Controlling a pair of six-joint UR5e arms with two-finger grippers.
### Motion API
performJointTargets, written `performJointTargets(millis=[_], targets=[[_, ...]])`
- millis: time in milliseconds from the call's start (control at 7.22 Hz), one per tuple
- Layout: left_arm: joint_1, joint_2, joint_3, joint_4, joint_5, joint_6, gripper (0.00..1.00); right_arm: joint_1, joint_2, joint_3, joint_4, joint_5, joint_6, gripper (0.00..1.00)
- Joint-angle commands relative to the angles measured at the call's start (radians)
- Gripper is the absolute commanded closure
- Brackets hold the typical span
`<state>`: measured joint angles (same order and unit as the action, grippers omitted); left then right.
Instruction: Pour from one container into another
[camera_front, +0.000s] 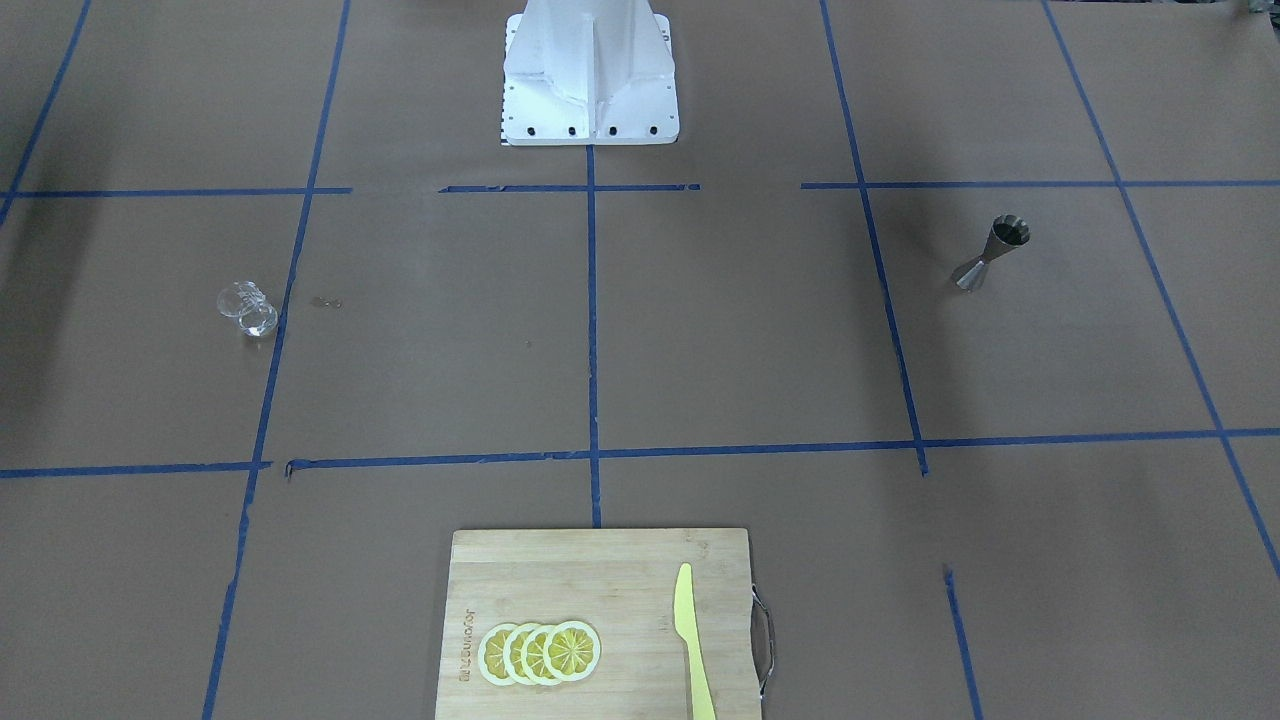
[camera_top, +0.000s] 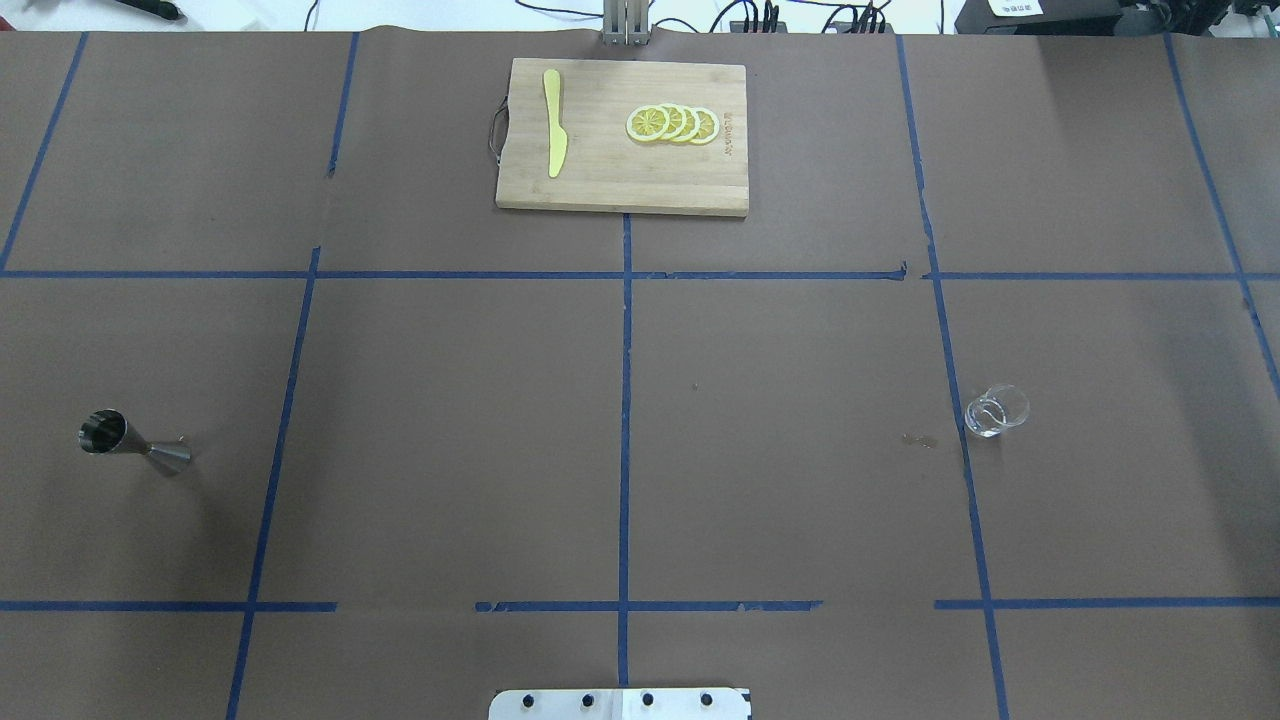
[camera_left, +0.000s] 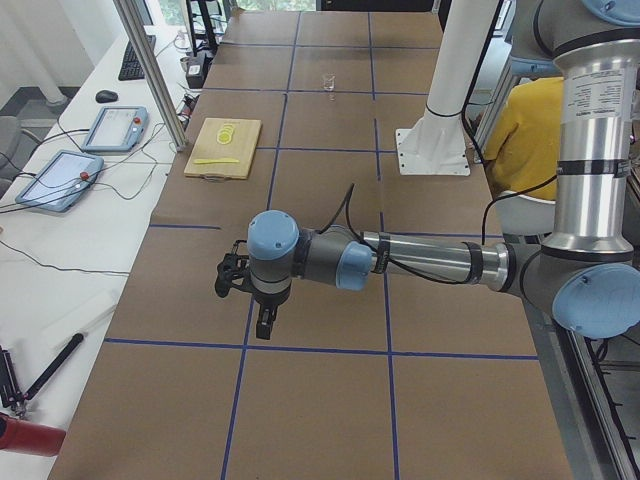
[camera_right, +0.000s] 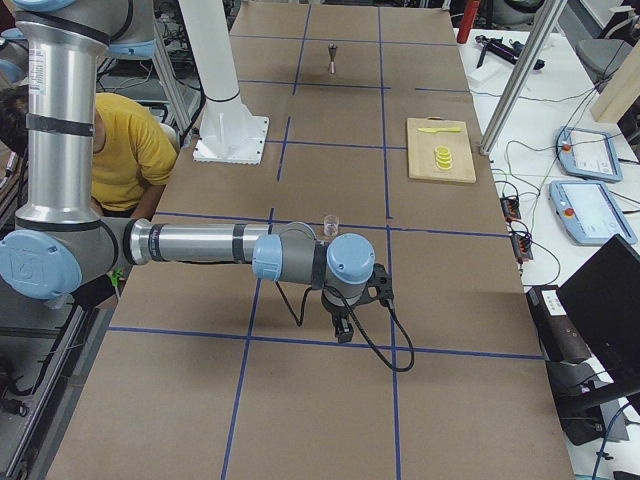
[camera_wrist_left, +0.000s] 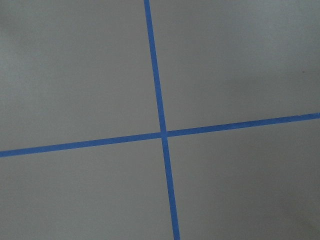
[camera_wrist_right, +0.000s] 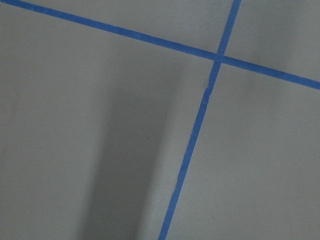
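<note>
The clear glass cup (camera_front: 247, 308) stands upright on the brown paper on the robot's right side, also visible as the cup (camera_top: 996, 411) from overhead. The steel hourglass jigger (camera_front: 992, 253) stands upright far off on the robot's left side, seen as the jigger (camera_top: 133, 444) from overhead. Neither gripper shows overhead or from the front. The left gripper (camera_left: 263, 328) hangs pointing down over bare table near its end. The right gripper (camera_right: 341, 330) points down a short way past the cup (camera_right: 331, 226). I cannot tell whether either is open or shut. Both wrist views show only paper and blue tape.
A bamboo cutting board (camera_top: 620, 180) lies at the far middle edge, carrying a yellow knife (camera_top: 554, 135) and lemon slices (camera_top: 672, 124). The white robot base (camera_front: 590, 80) stands at the near middle. A small wet spot (camera_top: 918, 439) marks the paper beside the cup.
</note>
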<state>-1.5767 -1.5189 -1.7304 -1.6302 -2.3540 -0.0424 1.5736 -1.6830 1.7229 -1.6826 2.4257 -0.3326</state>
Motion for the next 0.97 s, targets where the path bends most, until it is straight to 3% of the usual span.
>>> performJointTargets(millis=[0, 831], targets=[[0.003, 0.019, 0.020, 0.063, -0.010, 0.003, 0.00, 0.000, 0.005, 0.007, 0.003, -0.004, 0.059, 0.00], [0.020, -0.007, 0.057, 0.043, -0.005, 0.007, 0.00, 0.000, 0.046, -0.026, -0.006, 0.007, 0.060, 0.00]])
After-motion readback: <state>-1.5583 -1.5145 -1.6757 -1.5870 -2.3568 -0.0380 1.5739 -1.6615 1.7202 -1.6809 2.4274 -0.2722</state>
